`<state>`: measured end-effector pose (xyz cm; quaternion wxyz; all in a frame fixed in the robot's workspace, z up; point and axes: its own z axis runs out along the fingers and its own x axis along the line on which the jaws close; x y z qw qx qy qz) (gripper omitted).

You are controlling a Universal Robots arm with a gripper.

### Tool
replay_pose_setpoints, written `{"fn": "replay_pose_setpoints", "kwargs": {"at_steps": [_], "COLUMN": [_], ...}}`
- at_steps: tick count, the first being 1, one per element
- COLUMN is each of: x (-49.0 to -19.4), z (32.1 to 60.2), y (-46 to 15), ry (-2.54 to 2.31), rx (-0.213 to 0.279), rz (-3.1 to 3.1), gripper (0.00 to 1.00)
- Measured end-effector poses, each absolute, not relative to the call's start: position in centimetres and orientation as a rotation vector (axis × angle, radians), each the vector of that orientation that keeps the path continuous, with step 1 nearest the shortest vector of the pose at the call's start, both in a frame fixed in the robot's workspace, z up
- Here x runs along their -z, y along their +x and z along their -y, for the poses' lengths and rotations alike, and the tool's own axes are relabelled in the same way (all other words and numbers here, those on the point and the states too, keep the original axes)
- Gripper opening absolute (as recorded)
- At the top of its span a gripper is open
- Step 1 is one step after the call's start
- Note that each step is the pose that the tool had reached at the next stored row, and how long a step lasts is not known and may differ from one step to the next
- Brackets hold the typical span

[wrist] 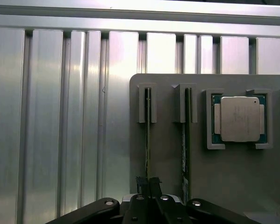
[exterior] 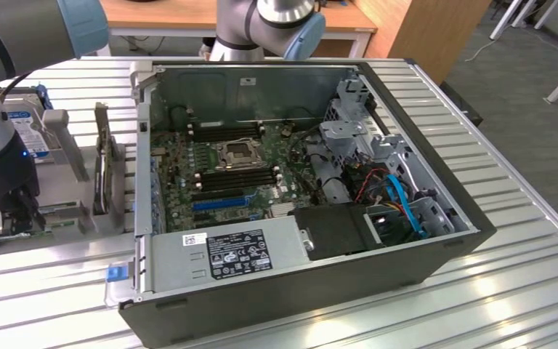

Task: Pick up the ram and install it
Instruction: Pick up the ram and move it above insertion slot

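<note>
Your end effector (wrist: 148,184) is clamped on the ram (wrist: 147,140), which stands on edge in the outermost slot of the holder (wrist: 168,154), so you're at the pick-up step. Looks like pulling it wants a straight lift, no twisting.

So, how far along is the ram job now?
Done: nothing installed; the memory slots in the computer case look empty. In hand: the gripper is shut on the ram, which stands in its holder. Left: lifting it out and seating it in a slot.
</note>
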<state>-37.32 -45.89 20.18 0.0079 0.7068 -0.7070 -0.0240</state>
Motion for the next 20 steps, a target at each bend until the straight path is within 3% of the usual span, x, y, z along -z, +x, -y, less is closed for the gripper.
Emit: {"fn": "replay_pose_setpoints", "kwargs": {"at_steps": [20], "x": [-20.18], "z": [45.98], "y": [-37.32], "ry": [2.211], "rx": [0.077], "rz": [2.211], "gripper": [0.11]}}
